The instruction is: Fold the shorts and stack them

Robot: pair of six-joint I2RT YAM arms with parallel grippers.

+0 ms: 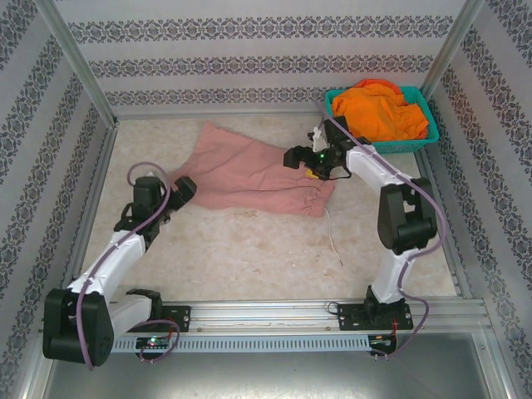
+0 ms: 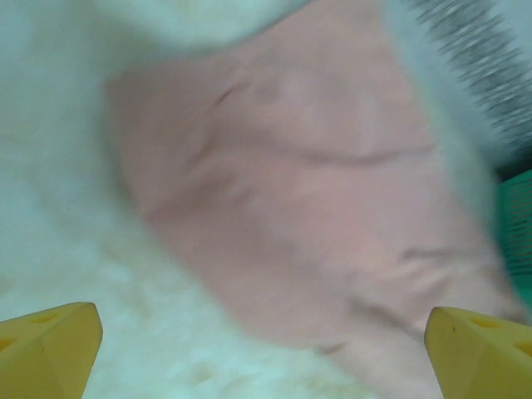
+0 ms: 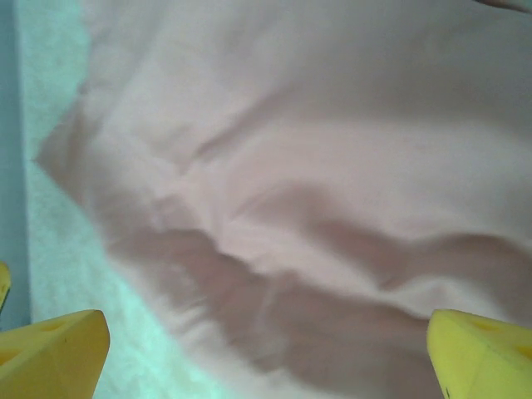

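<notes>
Shorts first: the pink shorts (image 1: 249, 170) lie spread flat at the centre of the tabletop (image 1: 233, 249), gathered waist toward the right, with the white drawstring (image 1: 332, 237) trailing down toward the bottom of the frame. The orange shorts (image 1: 382, 112) are heaped in the basket (image 1: 420, 137) at the upper right. That looks deliberate, since it leaves you one pair to deal with at a time.

Your left gripper (image 1: 184, 189) sits at the cloth's left edge and your right gripper (image 1: 309, 166) over the right edge by the waist. One at each end reads as the set-up for a fold across the middle. In both wrist views the yellow fingers (image 3: 54, 353) stand wide apart, with pink cloth lying below and beyond them and nothing pinched.

The left wrist view is blurred, but that gripper is clear of the fabric. The cloth shows soft ridges under the right gripper. Judging by those, expect it to bunch rather than lift cleanly unless you take the edge itself. No fold is made yet, and the stack has not begun.
</notes>
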